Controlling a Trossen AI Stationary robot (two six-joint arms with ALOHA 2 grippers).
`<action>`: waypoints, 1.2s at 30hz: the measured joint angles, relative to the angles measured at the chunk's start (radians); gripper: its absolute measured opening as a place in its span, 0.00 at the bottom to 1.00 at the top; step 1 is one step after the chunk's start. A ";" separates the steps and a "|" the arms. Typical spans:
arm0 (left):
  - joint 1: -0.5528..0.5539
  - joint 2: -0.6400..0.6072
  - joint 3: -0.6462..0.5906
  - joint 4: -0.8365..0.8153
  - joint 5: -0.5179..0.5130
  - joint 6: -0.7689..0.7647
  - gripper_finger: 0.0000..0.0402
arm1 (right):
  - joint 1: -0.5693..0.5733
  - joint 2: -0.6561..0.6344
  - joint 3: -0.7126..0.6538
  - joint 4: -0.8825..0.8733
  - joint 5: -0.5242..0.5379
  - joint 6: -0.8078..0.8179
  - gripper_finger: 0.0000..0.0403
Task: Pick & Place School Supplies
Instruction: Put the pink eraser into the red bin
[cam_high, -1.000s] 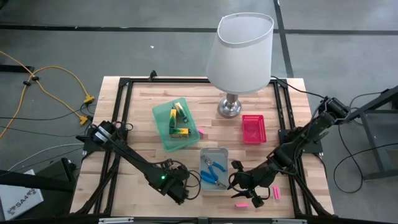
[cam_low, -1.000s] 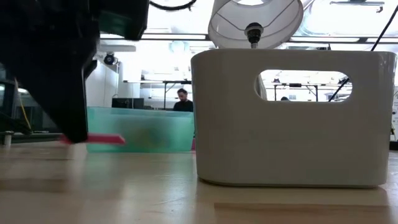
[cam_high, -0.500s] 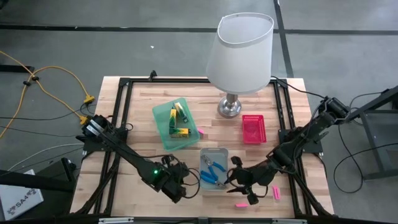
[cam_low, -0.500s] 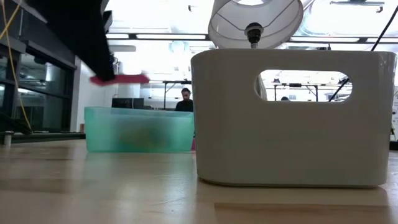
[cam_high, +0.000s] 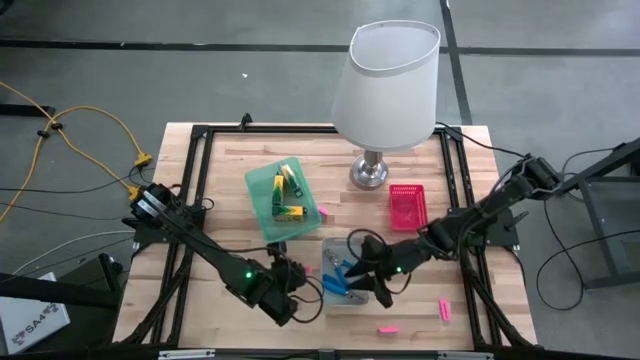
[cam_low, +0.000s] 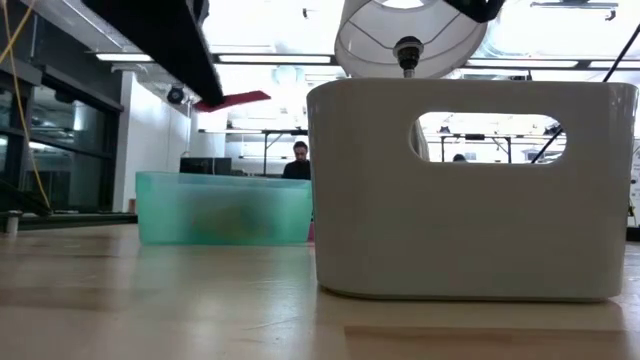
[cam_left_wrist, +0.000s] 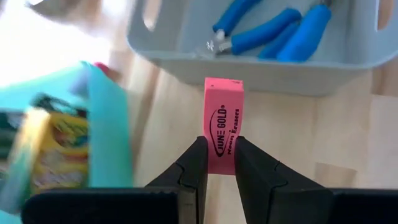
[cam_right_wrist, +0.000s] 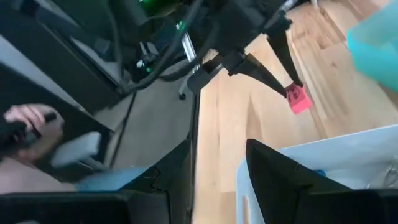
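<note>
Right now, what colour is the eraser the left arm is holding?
Pink, with black lettering. The eraser shows best in the left wrist view.

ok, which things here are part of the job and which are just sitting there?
Job: pink eraser in left gripper; three erasers on the table; pliers; crayon boxes; right gripper; green tray; grey tray; pink tray.
Other: lamp.
</note>
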 joint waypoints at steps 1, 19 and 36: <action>0.000 -0.003 0.003 0.001 -0.018 0.024 0.15 | -0.008 0.000 0.000 0.006 -0.005 0.020 0.36; -0.021 -0.041 0.019 0.080 -0.227 0.264 0.15 | -0.126 0.133 0.000 0.176 -0.114 0.195 0.36; -0.061 -0.041 0.019 0.156 -0.355 0.353 0.15 | -0.178 0.152 0.000 0.187 -0.126 0.175 0.36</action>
